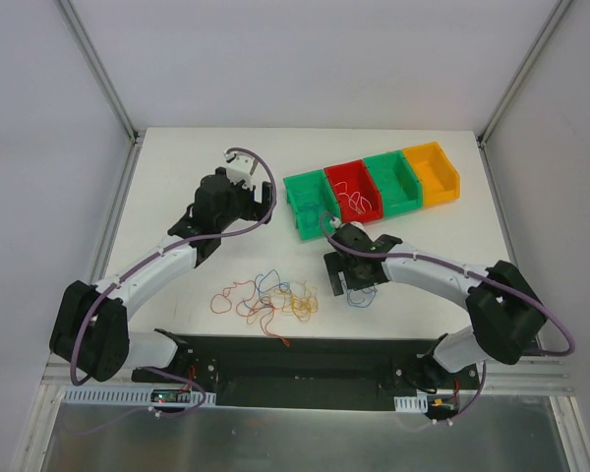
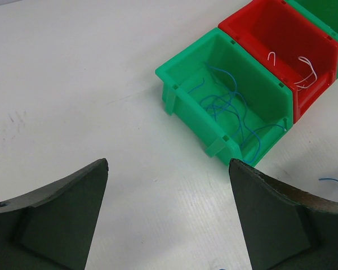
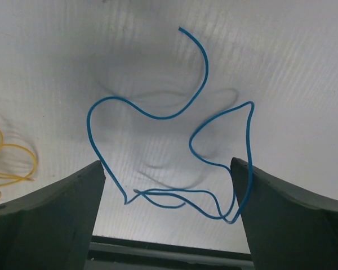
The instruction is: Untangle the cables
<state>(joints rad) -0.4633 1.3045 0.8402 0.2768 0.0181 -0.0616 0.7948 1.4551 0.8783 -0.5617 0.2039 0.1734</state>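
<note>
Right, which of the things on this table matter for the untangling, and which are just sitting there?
Job: tangled cables; loose blue cable; blue cables in the green bin; white cables in the red bin.
Just lying about: second green bin; yellow bin.

Cables (image 1: 270,300) loosely tangled; one blue cable (image 3: 158,117) apart.

My top camera looked down from behind, sharing the leftmost green plastic bin (image 2: 192,115) with the left wrist's forward view; the right wrist's hugged the white tabletop (image 3: 281,67).
</note>
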